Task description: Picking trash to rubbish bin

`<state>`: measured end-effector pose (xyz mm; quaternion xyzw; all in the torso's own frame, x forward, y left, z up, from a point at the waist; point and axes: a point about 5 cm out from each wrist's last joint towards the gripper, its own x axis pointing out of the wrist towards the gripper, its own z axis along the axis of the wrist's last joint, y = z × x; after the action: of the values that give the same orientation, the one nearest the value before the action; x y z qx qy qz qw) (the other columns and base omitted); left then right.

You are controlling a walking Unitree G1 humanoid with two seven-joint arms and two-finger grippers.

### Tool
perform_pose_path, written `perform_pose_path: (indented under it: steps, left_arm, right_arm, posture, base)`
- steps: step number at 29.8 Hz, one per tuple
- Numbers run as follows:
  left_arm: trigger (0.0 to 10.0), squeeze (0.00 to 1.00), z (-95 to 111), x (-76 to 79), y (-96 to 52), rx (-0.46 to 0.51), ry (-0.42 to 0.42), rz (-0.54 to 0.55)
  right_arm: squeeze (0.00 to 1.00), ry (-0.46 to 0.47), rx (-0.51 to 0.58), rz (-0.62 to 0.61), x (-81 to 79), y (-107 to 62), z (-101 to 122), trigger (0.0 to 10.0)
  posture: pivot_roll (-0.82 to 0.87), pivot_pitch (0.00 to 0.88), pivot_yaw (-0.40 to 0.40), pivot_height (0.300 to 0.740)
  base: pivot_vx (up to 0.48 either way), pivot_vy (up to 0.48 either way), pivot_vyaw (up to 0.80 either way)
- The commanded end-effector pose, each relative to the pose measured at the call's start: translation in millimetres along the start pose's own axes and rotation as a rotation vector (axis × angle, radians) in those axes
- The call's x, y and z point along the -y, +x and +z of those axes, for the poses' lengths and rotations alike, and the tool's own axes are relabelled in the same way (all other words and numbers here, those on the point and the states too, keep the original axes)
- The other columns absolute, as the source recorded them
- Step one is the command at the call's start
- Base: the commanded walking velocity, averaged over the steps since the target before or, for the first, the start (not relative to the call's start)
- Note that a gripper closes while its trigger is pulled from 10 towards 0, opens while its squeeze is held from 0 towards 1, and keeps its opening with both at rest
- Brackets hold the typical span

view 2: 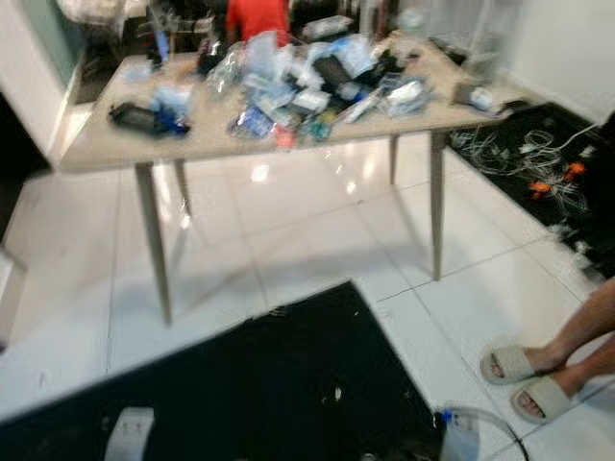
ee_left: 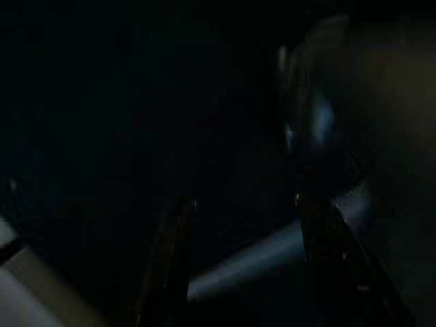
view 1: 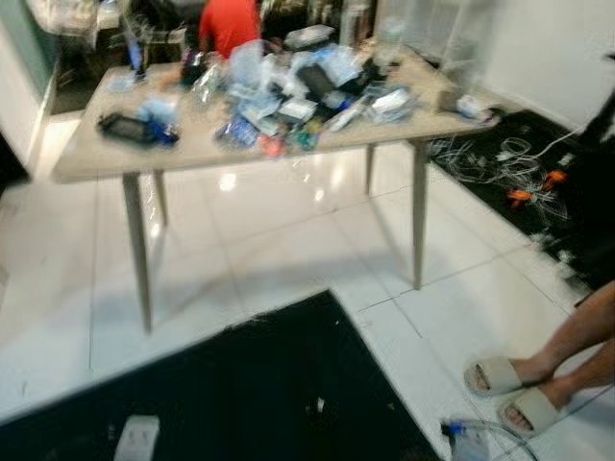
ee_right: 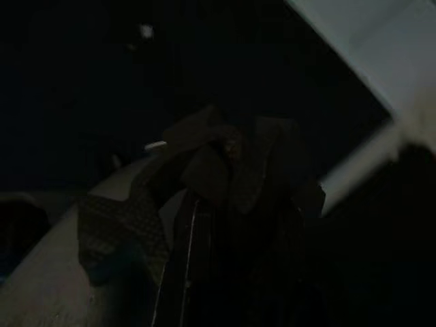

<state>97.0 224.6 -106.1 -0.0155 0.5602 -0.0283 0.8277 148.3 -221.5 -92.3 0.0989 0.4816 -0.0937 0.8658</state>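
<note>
on the table (view 1: 86, 154) ahead lies a heap of trash (view 1: 288, 91).

No lettering, label, brand or number can be read anywhere: the packets heaped on the table (view 1: 86, 154) at twelve o'clock are too blurred, and both wrist views are too dark.

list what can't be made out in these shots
- Trash pile on the table: eye views blurred, items can't be told apart.
- Person in red: cut by the top edge, hidden behind the pile.
- Sandalled feet: legs cut by the right edge.
- Wrist views: too dark to read the fingers.
</note>
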Motion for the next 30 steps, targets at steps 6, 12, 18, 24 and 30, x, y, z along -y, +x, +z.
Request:
perform_pose_path:
  steps: [6, 12, 18, 24, 30]
  left_arm:
    - [10.0, 0.00, 14.4, -1.0, 1.9, 0.033, 0.057, 0.013]
    - [10.0, 0.00, 24.7, -6.0, 1.3, 0.063, 0.098, 0.028]
    - [10.0, 0.00, 27.7, -4.5, 2.2, 0.067, 0.113, 0.030]
    - [10.0, 0.00, 22.4, -1.1, 2.9, 0.048, 0.127, 0.029]
    - [10.0, 0.00, 18.4, 4.6, 4.3, 0.031, 0.155, 0.023]
  right_arm:
    - [0.00, -0.031, -0.130, -0.027, 3.6, -6.0, -35.3, 10.0]
    - [0.00, -0.053, -0.110, -0.022, 0.2, -3.3, -26.1, 10.0]
    - [0.00, -0.061, -0.099, -0.025, 0.7, -2.5, -22.2, 10.0]
    - [0.00, -0.074, -0.118, -0.036, 3.1, -3.9, -27.3, 10.0]
    - [0.00, -0.081, -0.125, -0.034, 2.4, -4.0, -28.7, 10.0]
  posture:
    - [0.05, 0.120, 0.040, 0.740]
    - [0.05, 0.120, 0.040, 0.740]
    - [0.05, 0.120, 0.040, 0.740]
    - [0.05, 0.120, 0.040, 0.740]
    - [0.06, 0.123, 0.043, 0.740]
  base:
    - [0.000, 0.000, -0.80]
    - [0.000, 0.000, -0.80]
    - [0.000, 0.000, -0.80]
    - [0.000, 0.000, -0.80]
    - [0.000, 0.000, -0.80]
